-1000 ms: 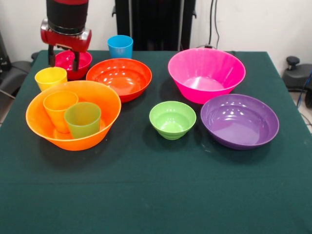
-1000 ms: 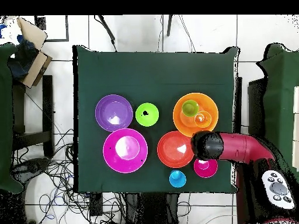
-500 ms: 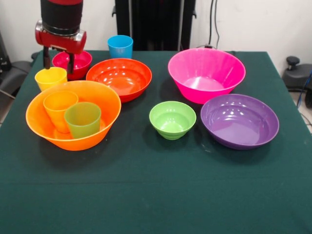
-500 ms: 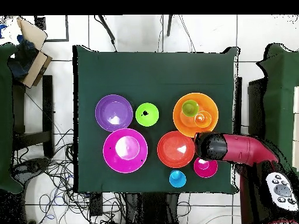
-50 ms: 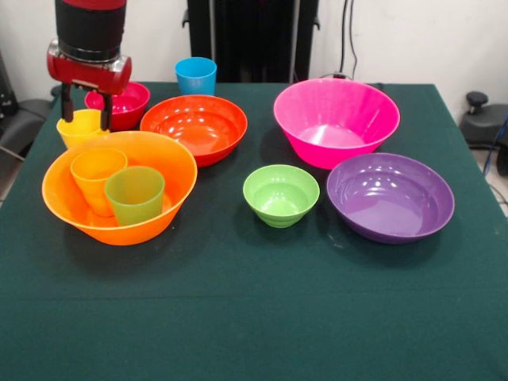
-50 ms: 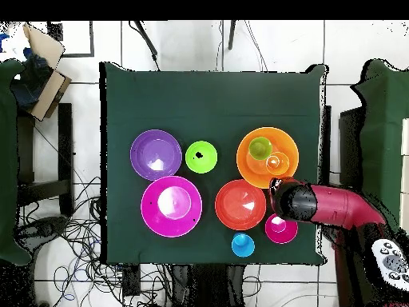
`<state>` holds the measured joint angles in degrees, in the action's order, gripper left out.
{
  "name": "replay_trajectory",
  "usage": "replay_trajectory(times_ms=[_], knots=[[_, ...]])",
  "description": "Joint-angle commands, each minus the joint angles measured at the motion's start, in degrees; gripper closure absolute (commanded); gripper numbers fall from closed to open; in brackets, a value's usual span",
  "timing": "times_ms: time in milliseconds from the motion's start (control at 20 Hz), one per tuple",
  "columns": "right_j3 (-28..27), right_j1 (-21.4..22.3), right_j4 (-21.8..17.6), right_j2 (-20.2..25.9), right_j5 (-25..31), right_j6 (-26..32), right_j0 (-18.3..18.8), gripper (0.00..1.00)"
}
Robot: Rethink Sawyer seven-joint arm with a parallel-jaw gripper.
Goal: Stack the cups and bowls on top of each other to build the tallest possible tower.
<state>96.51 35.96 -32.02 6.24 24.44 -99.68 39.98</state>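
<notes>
Hovering my pincer (image 5: 82, 105) over the yellow cup (image 5: 80, 127), I see its prongs spread wide, straddling the rim and gripping nothing. Progress looks slight: only the orange cup (image 5: 97, 176) and green cup (image 5: 135, 193) sit inside the orange bowl (image 5: 171, 171). Loose on the counter (image 5: 254, 317) remain the blue cup (image 5: 195, 75) and crimson (image 5: 127, 101), red (image 5: 194, 127), pink (image 5: 336, 121), green (image 5: 280, 194) and purple (image 5: 390, 197) bowls.

Red arm (image 6: 327, 205) over table's (image 6: 216, 96) edge, btwn orange bowl (image 6: 286, 168) & crimson bowl (image 6: 279, 230)
</notes>
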Motion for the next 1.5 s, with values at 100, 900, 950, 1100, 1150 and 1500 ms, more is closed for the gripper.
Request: replay_trajectory(times_ms=[100,900,950,1100,1150,1500], knots=[[2.8,-4.5,-1.1,7.4,-2.0,1.9,0.3,0.0],[2.3,-5.0,0.6,6.3,1.8,-0.9,-0.9,0.0],[1.8,-5.1,0.6,5.8,2.1,-1.1,-1.2,0.0],[1.2,-5.2,0.7,5.4,3.5,-0.9,-1.4,0.0],[1.2,-5.3,0.9,5.8,3.8,-0.3,-0.9,0.0],[2.4,-4.9,1.0,9.4,5.1,4.9,2.9,0.0]])
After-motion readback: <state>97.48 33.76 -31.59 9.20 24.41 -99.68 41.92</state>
